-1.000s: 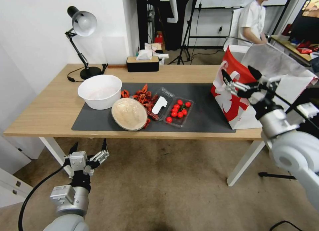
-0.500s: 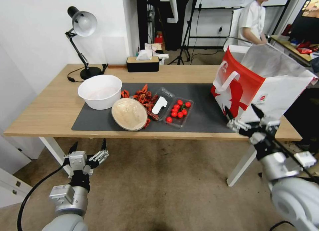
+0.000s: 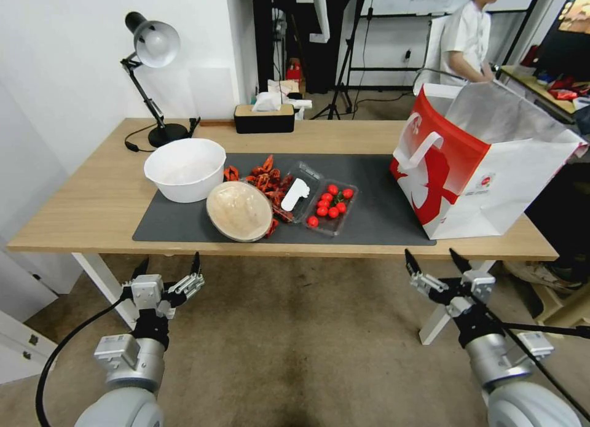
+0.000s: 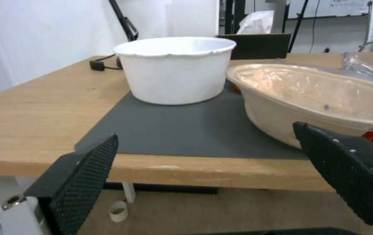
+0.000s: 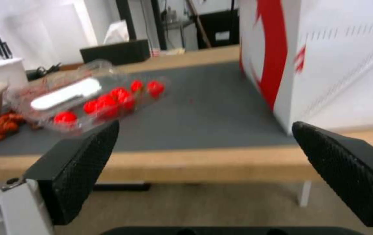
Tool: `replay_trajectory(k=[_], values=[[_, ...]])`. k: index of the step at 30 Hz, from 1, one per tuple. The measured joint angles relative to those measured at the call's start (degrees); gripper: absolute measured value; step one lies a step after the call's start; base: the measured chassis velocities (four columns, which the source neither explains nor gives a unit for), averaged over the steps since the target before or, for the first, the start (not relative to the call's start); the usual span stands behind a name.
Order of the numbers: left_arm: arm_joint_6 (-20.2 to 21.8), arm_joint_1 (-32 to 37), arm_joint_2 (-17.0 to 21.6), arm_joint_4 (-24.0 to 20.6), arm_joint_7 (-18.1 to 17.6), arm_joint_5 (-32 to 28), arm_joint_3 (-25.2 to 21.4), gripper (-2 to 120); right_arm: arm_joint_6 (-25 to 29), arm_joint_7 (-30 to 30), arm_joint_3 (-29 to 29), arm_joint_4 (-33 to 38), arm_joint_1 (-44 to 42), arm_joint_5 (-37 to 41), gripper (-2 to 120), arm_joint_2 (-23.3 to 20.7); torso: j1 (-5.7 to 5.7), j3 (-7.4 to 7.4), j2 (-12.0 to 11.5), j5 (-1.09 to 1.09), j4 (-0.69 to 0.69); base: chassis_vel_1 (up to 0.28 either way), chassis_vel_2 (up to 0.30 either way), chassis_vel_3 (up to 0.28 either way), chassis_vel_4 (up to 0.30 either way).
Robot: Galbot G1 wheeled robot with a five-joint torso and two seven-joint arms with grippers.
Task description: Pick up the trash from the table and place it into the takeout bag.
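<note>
A round tan bowl (image 3: pixel 239 211) lined with clear film sits tilted on the dark mat, near the table's front edge; the left wrist view shows the bowl (image 4: pixel 317 98) close up. The red-and-white takeout bag (image 3: pixel 479 163) stands open at the table's right end, foil lining showing. My left gripper (image 3: pixel 168 266) hangs open just short of the front edge, in front of the white bowl, holding nothing. My right gripper (image 3: pixel 431 258) is open and holds nothing. It is just short of the table edge in front of the bag (image 5: pixel 325 65).
A big white bowl (image 3: pixel 184 169) stands left of the tan one. Red shell scraps (image 3: pixel 264 178) and a clear tray of cherry tomatoes (image 3: pixel 330 206) lie mid-mat. A desk lamp (image 3: pixel 153 46) and a tissue box (image 3: pixel 264 117) are at the back. White table legs stand beside both grippers.
My right gripper has dropped from beside the bag's upper front to just short of the table's front edge, still open. The left gripper has stayed at the same height.
</note>
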Motion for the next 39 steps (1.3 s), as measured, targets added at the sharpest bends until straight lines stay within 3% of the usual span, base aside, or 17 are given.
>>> replay_trajectory(k=[5,7,8,9,11,13,14,16,20,23,24,30,39], values=[[2.35,-0.37,0.61,-0.67,0.17,-4.67,0.03,100,0.83,-1.2,-0.81,-1.49,-0.41,0.28,100,0.81,0.0,0.0,0.0,-0.01,0.0,0.0,0.0,0.0,0.0],[4.55,-0.99,1.28,-1.33,0.11,-8.02,-0.02,100,7.66,-1.48,-1.04,-2.03,-0.6,0.27,100,0.85,0.0,0.0,0.0,0.01,0.0,0.0,0.0,0.0,0.0],[4.55,-0.99,1.28,-1.33,0.11,-8.02,-0.02,100,7.66,-1.48,-1.04,-2.03,-0.6,0.27,100,0.85,0.0,0.0,0.0,0.01,0.0,0.0,0.0,0.0,0.0],[6.84,-1.96,2.11,-2.02,-0.38,-11.7,-0.19,100,12.46,-1.59,-1.1,-2.23,-0.73,0.25,100,0.84,0.0,0.0,0.0,-0.04,0.0,0.0,0.0,0.0,0.0],[8.28,-2.52,2.63,-2.57,-0.85,-14.12,-0.31,100,12.55,-1.61,-1.15,-2.33,-0.87,0.25,100,0.83,0.0,0.0,0.0,-0.01,0.0,0.0,0.0,0.0,0.0],[13.45,-4.39,4.22,-4.66,-2.96,-23.95,-0.83,100,12.55,-1.58,-1.08,-2.41,-0.98,0.07,100,0.69,0.0,0.0,0.0,-0.01,0.0,0.0,0.0,0.0,0.0],[13.45,-4.39,4.22,-4.66,-2.96,-23.95,-0.83,100,12.55,-1.58,-1.08,-2.41,-0.98,0.07,100,0.69,0.0,0.0,0.0,-0.01,0.0,0.0,0.0,0.0,0.0],[17.86,-6.58,5.28,-5.87,-6.44,-36.92,-1.66,100,12.47,-1.23,-1.2,-2.56,-0.47,-0.65,100,0.16,0.0,0.0,0.0,-0.01,-0.01,0.0,0.0,0.0,0.0],[19.15,-7.8,5.72,-5.76,-7.96,-43.32,-2.23,100,12.25,-1.11,-1.69,-2.67,0.12,-0.77,100,-0.38,0.0,0.0,0.0,0.0,0.01,0.0,0.0,0.0,0.0],[20.47,-9.7,6.29,-4.96,-9.98,-51.83,-3.39,100,11.98,-1.06,-2.16,-2.89,0.53,-0.78,100,-1.01,0.01,0.0,-0.01,-0.01,0.0,0.0,0.0,0.0,0.0],[21.86,-11.14,6.5,-4.41,-11.67,-57.4,-4.41,100,11.9,-1.07,-2.24,-2.99,0.59,-0.76,100,-1.24,0.01,0.0,0.0,0.01,0.0,0.0,0.0,0.0,0.0],[23.35,-14.74,7.3,-2.26,-14.48,-63.52,-5.16,100,11.7,-1.13,-2.32,-3.53,0.55,-0.68,100,-1.33,0.01,0.0,0.0,0.0,-0.01,0.0,0.0,0.0,0.0],[24.97,-18.58,8.04,0.45,-17.08,-63.66,-4.58,100,11.42,-1.11,-3.7,-4.74,1.0,-0.81,100,-1.31,0.01,0.0,0.0,0.01,0.0,0.0,0.0,0.0,0.0]])
